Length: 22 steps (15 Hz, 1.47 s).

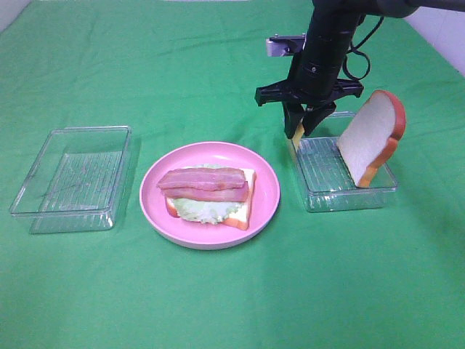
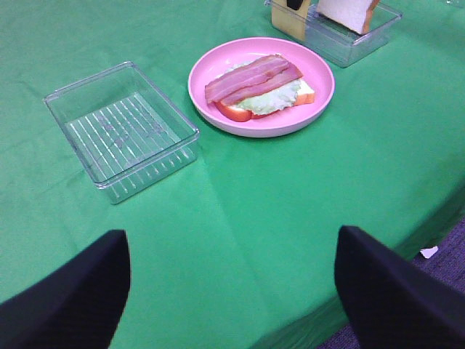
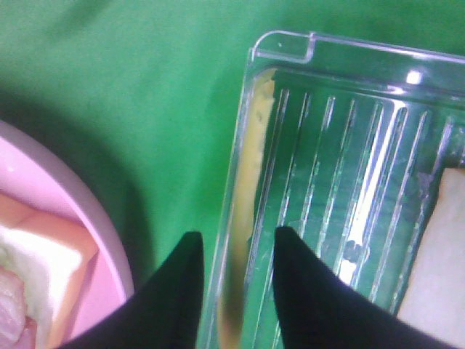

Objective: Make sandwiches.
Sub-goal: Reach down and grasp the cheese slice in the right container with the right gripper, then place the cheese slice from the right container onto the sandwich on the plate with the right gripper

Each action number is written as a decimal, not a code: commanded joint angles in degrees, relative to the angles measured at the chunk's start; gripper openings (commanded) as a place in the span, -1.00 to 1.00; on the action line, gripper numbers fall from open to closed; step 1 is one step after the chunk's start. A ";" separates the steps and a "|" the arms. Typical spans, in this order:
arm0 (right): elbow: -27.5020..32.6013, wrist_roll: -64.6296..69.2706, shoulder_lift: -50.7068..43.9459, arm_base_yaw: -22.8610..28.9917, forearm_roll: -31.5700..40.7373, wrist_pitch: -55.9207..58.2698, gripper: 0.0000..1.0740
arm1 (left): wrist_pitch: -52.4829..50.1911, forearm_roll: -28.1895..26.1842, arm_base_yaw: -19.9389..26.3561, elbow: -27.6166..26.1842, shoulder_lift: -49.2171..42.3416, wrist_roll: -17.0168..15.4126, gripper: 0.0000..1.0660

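Sandwich point(image 1: 209, 195): half built on plate point(image 1: 267, 207), well apart from the cheese. Bread at the bottom, then lettuce point(image 1: 197, 211), bacon point(image 1: 203, 182) on top. No cheese or top slice yet.
Cheese point(image 3: 251, 167): on edge inside right tray point(image 1: 349, 201), flat against the wall nearest the plate.
Top slice point(image 1: 367, 142): propped at a tilt against the tray's far end.
Right gripper point(image 1: 305, 125): pointing down over the cheese, jaws part-closed. One jaw outside the tray wall, one inside, with wall and cheese both between. Nothing is firmly pinched yet.
Left gripper point(image 2: 232, 240): spread wide, holding nothing, well back from the plate.
Risk, wall caught: closing as placed likely pinches tray wall with cheese. Lifting would then drag or tip the tray and topple the top slice.
Risk, weak hold: a thin, smooth slice taken only by its upper edge may slip free or swing, then land askew on the bacon.
Risk, nudge: the outer jaw pressing the wall may shove the light tray sideways.
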 commanded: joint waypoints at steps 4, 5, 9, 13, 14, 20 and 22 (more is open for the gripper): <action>-0.63 -0.92 0.11 -0.34 -0.74 -0.17 -1.00 | -0.52 0.23 -0.23 0.17 -1.26 -0.29 0.40; -1.55 -0.97 0.00 -0.29 -0.74 0.29 -1.00 | -0.52 0.23 -0.23 0.17 -1.26 -0.29 0.40; -4.93 -5.96 -3.44 -0.29 6.99 3.55 -1.00 | -0.52 0.23 -0.23 0.17 -1.26 -0.29 0.40; -4.87 -14.32 -4.53 -0.17 20.63 8.19 -1.00 | -0.52 0.23 -0.23 0.17 -1.26 -0.29 0.40; -4.87 -16.16 -4.35 -0.06 24.29 10.14 -1.00 | -0.52 0.23 -0.23 0.17 -1.26 -0.29 0.40; -4.47 -17.93 -2.64 6.65 30.02 10.26 -1.00 | -0.52 0.23 -0.23 0.17 -1.26 -0.29 0.40; -4.47 -17.93 -0.46 11.06 29.39 10.08 -1.00 | -0.52 0.23 -0.23 0.17 -1.26 -0.29 0.40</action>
